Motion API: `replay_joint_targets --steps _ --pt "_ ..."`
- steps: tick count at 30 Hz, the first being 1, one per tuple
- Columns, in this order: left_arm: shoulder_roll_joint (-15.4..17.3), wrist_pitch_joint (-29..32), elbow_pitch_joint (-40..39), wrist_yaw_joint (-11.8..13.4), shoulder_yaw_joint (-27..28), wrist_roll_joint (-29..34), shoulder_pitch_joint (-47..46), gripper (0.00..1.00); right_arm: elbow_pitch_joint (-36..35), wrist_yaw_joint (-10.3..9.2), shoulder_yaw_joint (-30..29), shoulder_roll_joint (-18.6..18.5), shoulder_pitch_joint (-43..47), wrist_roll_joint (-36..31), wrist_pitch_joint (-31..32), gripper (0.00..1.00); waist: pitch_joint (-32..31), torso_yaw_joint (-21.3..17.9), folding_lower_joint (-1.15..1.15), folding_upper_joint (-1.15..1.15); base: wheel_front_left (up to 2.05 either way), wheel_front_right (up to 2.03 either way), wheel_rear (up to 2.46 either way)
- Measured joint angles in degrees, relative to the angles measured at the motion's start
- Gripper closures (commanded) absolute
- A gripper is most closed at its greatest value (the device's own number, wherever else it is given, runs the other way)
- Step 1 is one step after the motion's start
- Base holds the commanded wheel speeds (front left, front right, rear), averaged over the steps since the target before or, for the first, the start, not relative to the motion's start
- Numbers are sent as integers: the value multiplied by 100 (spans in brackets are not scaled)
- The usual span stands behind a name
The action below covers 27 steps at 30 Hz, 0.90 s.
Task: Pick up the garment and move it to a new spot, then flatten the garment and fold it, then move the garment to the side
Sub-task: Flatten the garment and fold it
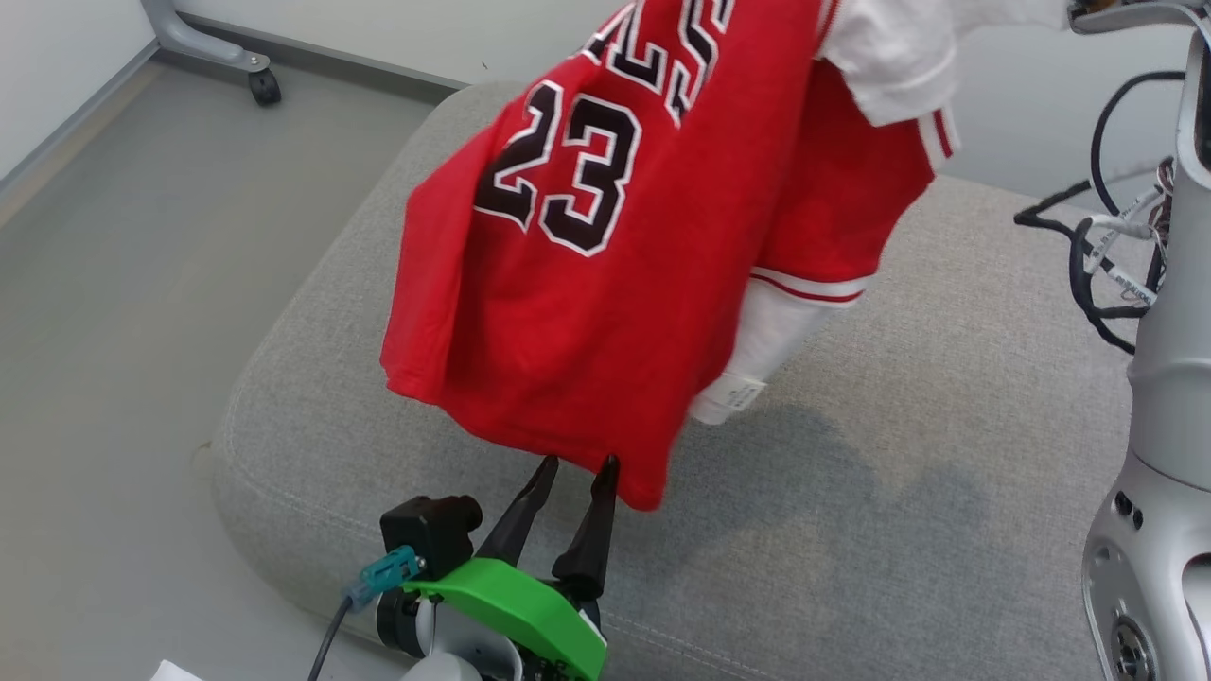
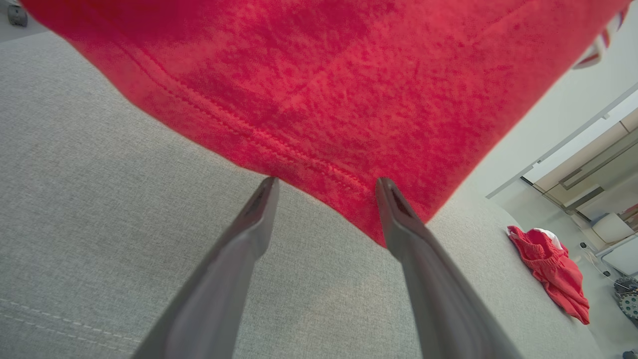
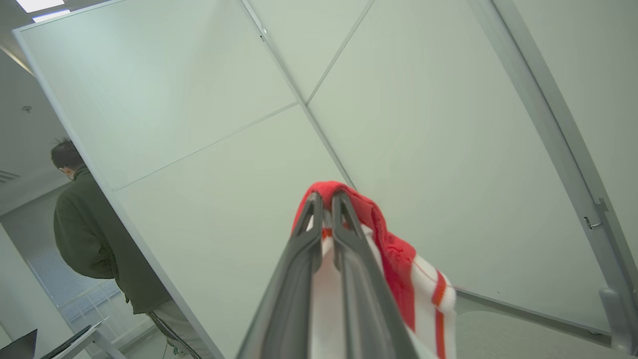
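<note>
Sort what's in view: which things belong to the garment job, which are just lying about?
Job: red jersey, hanging from the shut right gripper; open left gripper at its bottom hem; grey cushion beneath.
Lying about: crumpled red cloth at the cushion's far edge; wheeled stand leg on the floor; person by the wall panel.

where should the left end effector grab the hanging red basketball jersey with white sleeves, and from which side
Grip the bottom hem of the red basketball jersey near its lowest corner, coming up from below. It hangs from the shut right end effector, so that hem dangles free, right at the tips of the open left end effector.
</note>
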Motion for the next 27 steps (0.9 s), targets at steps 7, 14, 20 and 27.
replay_joint_targets --steps 7,14,20,27 --pt "-15 -15 -25 0 18 1 69 0 862 3 -896 -12 1485 -599 -122 100 5 -77 0 0 0 0 0" --pt "-7 66 -37 0 -57 87 93 0 1227 3 -1647 -12 3141 -1215 -104 100 7 -238 0 0 0 0 0" --pt "33 175 -172 0 -132 179 132 0 848 3 -2064 102 3290 -1191 -191 100 119 -541 0 0 0 0 0" --pt "2 590 -212 -148 -805 197 122 0 389 4 -2023 131 3304 -1120 -190 100 418 -761 0 0 0 0 0"
